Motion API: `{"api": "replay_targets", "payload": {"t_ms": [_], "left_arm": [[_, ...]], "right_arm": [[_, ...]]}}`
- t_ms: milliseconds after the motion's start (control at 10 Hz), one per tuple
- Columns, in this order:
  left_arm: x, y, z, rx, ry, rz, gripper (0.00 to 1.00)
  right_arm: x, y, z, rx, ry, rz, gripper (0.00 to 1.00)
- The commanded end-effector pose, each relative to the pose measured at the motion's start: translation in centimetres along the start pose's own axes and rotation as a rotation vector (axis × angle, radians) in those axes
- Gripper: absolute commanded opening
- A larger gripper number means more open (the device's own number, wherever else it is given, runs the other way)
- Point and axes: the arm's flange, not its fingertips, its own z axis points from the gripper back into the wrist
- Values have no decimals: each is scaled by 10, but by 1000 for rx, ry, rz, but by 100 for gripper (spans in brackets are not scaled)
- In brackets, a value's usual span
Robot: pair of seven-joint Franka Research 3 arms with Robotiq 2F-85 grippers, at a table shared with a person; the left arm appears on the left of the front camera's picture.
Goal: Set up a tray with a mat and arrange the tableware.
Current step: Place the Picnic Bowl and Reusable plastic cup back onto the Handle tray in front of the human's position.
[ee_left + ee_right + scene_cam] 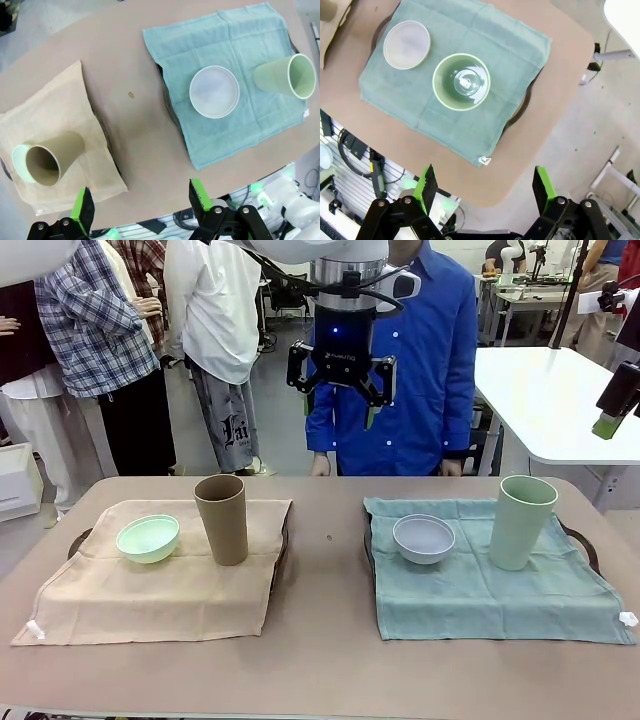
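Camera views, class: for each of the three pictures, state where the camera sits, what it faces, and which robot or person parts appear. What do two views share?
Front view: between the arms, facing a person in blue across the table; left gripper hangs open.
Left wrist view: high, looking down at both mats; own green fingertips below.
Right wrist view: above the pale green tumbler; right gripper open.
Shared: white bowl on the green mat.

On the beige mat (150,590), the mint green bowl (148,538) sits at nine o'clock of the upright brown tumbler (222,519). On the teal mat (490,590), the white bowl (423,538) sits at nine o'clock of the upright pale green tumbler (521,522).
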Motion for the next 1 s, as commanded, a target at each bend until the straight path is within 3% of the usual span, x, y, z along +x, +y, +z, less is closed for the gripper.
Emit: {"api": "replay_targets", "payload": {"t_ms": [0,500,700,900], "left_arm": [[0,0,4,-8,-9,-6,100],[0,0,0,0,0,0,100],[-23,32,-8,-80,-18,-19,100],[-53,78,-12,-116,-24,45,100]], "right_arm": [[0,0,-2,-15,-6,0,99],[0,0,0,0,0,0,100],[2,-1,-4,-50,27,-48,100],[-3,4,-10,-46,72,-48,100]]}}
